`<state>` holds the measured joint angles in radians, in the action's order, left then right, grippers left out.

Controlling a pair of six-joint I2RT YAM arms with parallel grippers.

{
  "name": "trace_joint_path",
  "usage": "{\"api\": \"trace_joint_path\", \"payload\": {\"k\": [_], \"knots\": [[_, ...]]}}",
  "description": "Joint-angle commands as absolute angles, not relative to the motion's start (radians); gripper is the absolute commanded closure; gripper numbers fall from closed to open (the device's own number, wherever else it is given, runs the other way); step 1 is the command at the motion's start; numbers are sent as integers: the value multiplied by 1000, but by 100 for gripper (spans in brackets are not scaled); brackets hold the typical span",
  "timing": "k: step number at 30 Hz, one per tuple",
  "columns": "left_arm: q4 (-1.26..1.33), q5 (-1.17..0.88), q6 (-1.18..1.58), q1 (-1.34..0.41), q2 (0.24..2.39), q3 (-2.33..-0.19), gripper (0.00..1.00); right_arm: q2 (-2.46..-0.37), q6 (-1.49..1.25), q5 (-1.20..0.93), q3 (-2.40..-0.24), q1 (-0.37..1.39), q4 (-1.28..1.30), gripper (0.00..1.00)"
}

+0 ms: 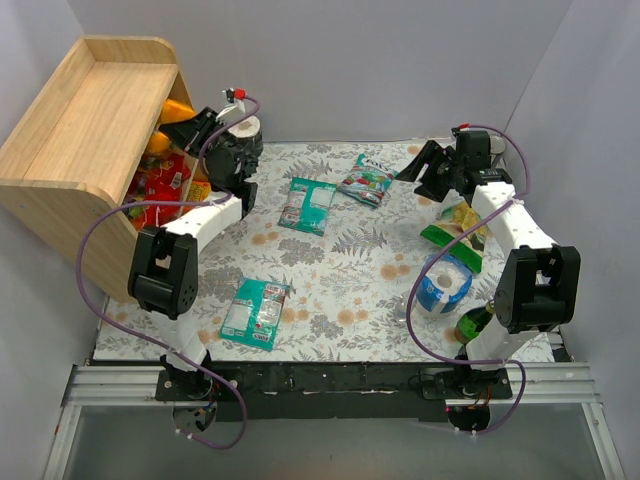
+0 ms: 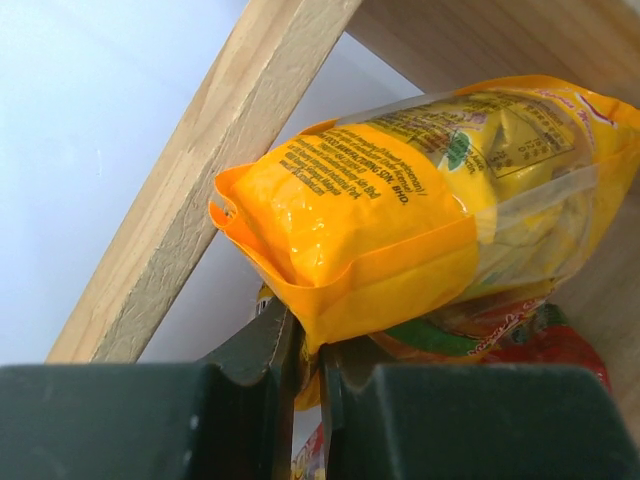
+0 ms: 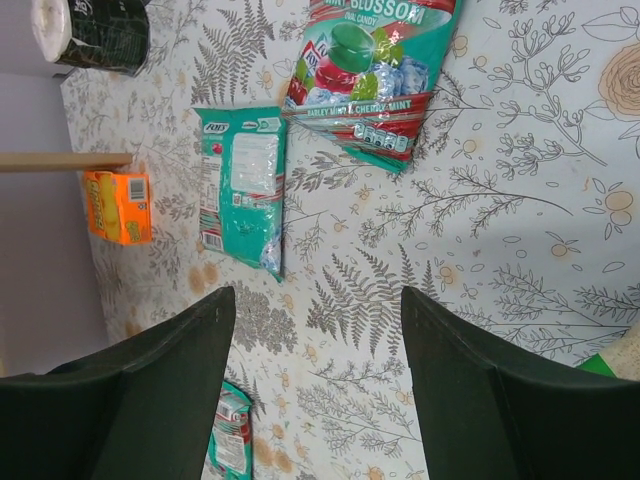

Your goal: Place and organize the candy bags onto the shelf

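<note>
Desk [image 1: 350,270], seen from above. Shelf [image 1: 90,150] stands at the far left, its opening facing the centre, with a pile [image 1: 160,190] of bags inside. Left pincer [image 1: 200,125] is at the opening, and the held bag [image 2: 400,230] sits atop the pile. Centre bag [image 1: 307,204] lies just left of the far bag [image 1: 367,180]. Near bag [image 1: 255,312] lies before both. Right pincer [image 1: 420,168] hovers right of the far bag. Snack bag [image 1: 438,236], roll [image 1: 443,285] and bottle [image 1: 475,322] run frontward along the right side.

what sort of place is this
Probably a robot lab workcell: plain white panels box in a cloth-covered table, left arm and right arm bolted at its edge, a wooden shelf holding candy bags.
</note>
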<state>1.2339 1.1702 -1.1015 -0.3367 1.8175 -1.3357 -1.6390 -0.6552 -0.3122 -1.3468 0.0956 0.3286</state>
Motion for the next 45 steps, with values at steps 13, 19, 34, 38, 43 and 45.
{"api": "trace_joint_path", "payload": {"k": [13,19,34,38,43,45], "knots": [[1057,1175,-884,-221,1735,-1308,100,-1611,-652,-347,-1356,95,279,26],[1003,1196,-836,-250,1770,-1330,100,-1605,-652,-339,-1344,94,276,26],[680,1272,-543,-281,1908,-1563,89,-1591,-690,-371,-1358,95,264,26],[683,1281,-535,-284,1962,-1597,88,-1562,-709,-399,-1315,101,242,26],[686,1298,-502,-291,2028,-1655,87,-1551,-707,-411,-1281,117,233,26],[575,1305,-401,-296,2036,-1683,86,-1552,-703,-411,-1284,123,244,26]]}}
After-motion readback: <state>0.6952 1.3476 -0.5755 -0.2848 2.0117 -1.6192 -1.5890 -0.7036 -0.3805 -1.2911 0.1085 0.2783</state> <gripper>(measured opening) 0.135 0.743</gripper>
